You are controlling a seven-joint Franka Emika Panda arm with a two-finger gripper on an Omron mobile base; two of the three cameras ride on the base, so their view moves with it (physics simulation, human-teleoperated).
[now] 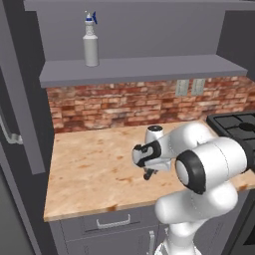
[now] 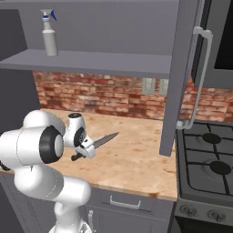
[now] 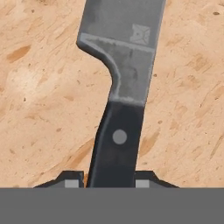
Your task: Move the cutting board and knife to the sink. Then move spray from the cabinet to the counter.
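Observation:
The knife point(image 3: 120, 83) is held just above the counter point(image 3: 39, 109), its dark grey blade pointing away from the hand. Its black handle point(image 3: 114, 148) sits between my gripper's point(image 3: 108, 180) two fingertips, which press close on both sides of it. From the right, the knife point(image 2: 105, 139) sticks out of the gripper point(image 2: 86, 150) toward the stove, low over the counter point(image 2: 141, 154). The gripper point(image 1: 149, 172) points down at mid-counter point(image 1: 89, 169). The spray point(image 1: 90, 47) point(image 2: 49, 38) stands upright on the open cabinet's shelf point(image 1: 139, 69) point(image 2: 91, 61). The cutting board and the sink are out of view.
A black gas stove point(image 2: 209, 159) point(image 1: 236, 124) adjoins the counter on the right. An open cabinet door point(image 2: 182, 77) with a long bar handle point(image 2: 200, 77) hangs over the counter's right end; another door point(image 1: 22, 99) stands at the left. A brick wall point(image 1: 124, 104) backs the counter.

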